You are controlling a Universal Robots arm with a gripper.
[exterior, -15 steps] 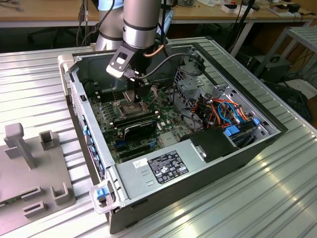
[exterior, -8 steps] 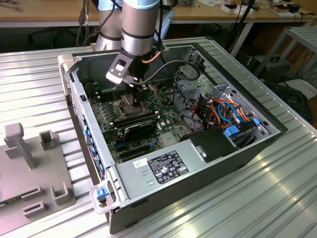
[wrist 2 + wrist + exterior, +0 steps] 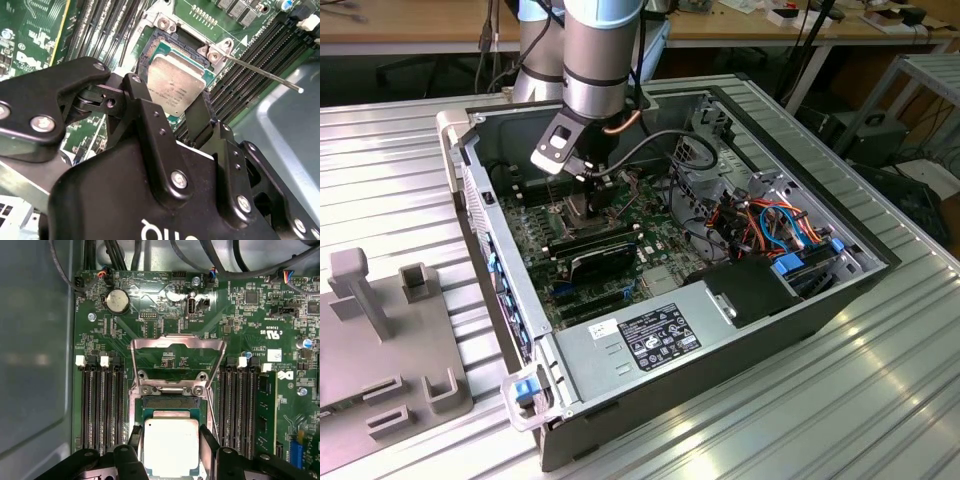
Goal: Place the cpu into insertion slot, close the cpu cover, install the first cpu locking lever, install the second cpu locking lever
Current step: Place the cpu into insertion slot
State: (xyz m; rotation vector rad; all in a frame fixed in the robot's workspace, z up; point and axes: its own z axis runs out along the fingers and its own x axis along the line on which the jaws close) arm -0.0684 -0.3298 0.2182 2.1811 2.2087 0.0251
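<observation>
Your arm (image 3: 595, 60) hangs vertical in the exterior view's upper middle, fingers (image 3: 209, 442) clamped on the cpu (image 3: 170, 445) over the insertion slot (image 3: 170, 401), cpu cover (image 3: 175, 341) swung open.

Ribbed metal tabletop (image 3: 880, 400); cluttered wooden desks (image 3: 410, 25) behind.

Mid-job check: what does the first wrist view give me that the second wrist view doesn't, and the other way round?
First wrist view: the cpu cover swung open, off the insertion slot, with bare board seen through its window and a round coin battery beyond it. Second wrist view: a thin locking lever angled out free from a socket corner, not latched. In both wrist views: the cpu at the insertion slot, the gripper at it, a strip of dark contacts uncovered past one edge.
</observation>
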